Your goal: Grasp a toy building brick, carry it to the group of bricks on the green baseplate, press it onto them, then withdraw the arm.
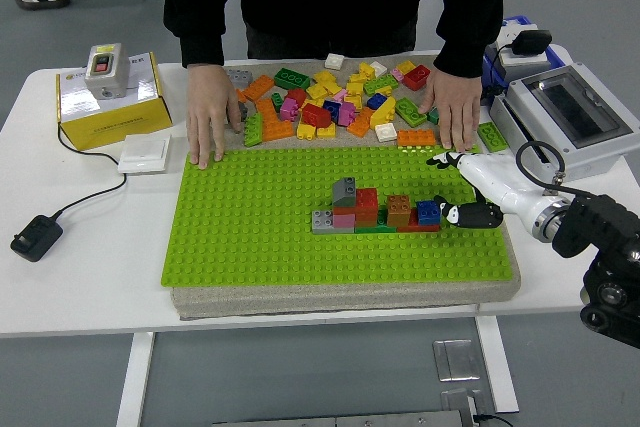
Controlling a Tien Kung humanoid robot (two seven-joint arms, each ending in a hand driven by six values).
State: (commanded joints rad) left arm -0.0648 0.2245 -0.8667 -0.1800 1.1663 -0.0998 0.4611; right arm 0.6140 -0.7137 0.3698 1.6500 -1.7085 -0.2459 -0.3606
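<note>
On the green baseplate (250,227) stands a group of joined bricks (375,210): grey, pink, red, orange, brown, green, with a blue brick (428,211) at its right end. My right hand (465,192) is at the plate's right edge, just right of the blue brick and clear of it, fingers spread and holding nothing. A pile of loose bricks (340,102) lies beyond the plate's far edge. My left arm is out of view.
A person stands at the far side, with one hand (212,112) flat at the plate's far left corner and the other hand (455,112) at its far right. A yellow box (105,102), a white switch (144,154), a black adapter (36,237) sit left; a grey enclosure (570,122) right.
</note>
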